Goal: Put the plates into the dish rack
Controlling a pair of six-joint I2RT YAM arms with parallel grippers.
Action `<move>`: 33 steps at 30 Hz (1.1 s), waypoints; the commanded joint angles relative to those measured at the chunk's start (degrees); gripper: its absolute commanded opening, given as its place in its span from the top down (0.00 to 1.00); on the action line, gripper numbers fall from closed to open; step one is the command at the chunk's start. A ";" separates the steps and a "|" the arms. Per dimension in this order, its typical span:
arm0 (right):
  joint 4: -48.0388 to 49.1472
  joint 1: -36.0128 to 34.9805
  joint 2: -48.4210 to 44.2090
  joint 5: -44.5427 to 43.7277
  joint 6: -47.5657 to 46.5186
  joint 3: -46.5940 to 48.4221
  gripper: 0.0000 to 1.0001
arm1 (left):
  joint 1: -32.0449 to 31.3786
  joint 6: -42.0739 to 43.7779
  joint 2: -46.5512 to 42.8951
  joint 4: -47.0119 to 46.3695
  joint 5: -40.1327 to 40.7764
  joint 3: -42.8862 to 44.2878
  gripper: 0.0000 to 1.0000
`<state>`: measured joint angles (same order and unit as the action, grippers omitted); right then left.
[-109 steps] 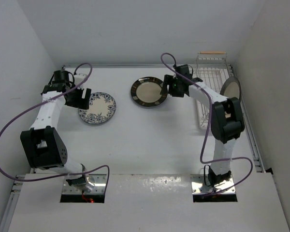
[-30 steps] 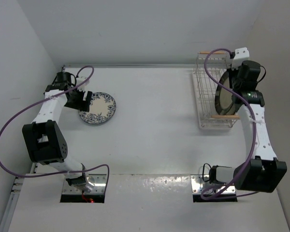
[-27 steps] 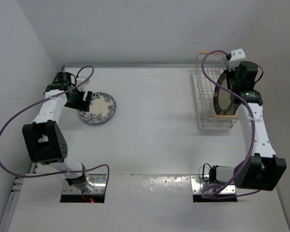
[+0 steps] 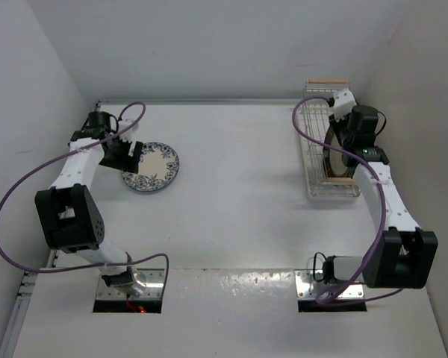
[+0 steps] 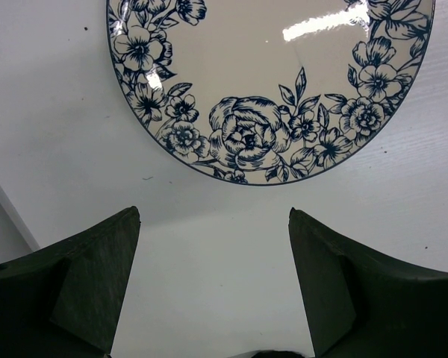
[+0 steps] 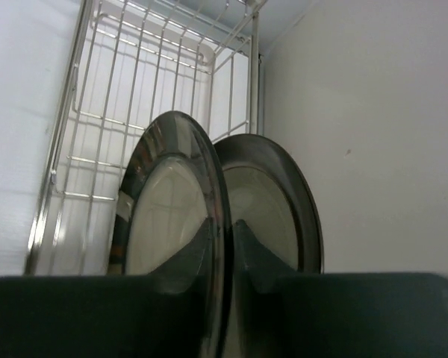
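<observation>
Your left pincer (image 5: 213, 224) stands wide open, a finger at either side of bare desk (image 4: 239, 186). It is just short of the blue floral plate (image 5: 269, 74) and does not touch it. That plate lies flat on the left of the desk, well apart from the dish rack (image 4: 311, 142). Your right pincer (image 6: 222, 237) is closed on the rim of the dark-rimmed plate (image 6: 168, 216), which stands on edge inside the rack. A second plate (image 6: 272, 201) stands on edge just beside it, on the wall side. Whether the two plates touch cannot be told.
</observation>
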<state>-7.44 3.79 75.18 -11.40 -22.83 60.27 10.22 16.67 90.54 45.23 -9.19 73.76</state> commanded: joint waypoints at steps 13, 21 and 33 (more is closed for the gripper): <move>-2.66 -1.42 -2.05 -2.05 8.23 7.23 0.13 | 8.50 0.74 16.49 -1.54 -2.85 5.16 0.11; -1.71 -9.85 -8.11 1.64 12.72 5.30 0.11 | 12.19 0.64 29.95 -0.33 -20.85 11.41 0.20; -0.37 -17.06 -14.10 1.99 17.11 -1.03 0.11 | 8.85 1.88 42.79 7.85 -30.88 17.64 1.00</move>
<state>-9.06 -11.57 61.45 -10.39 -8.99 59.59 20.80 14.41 128.49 50.59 -43.62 93.14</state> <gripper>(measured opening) 0.886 0.038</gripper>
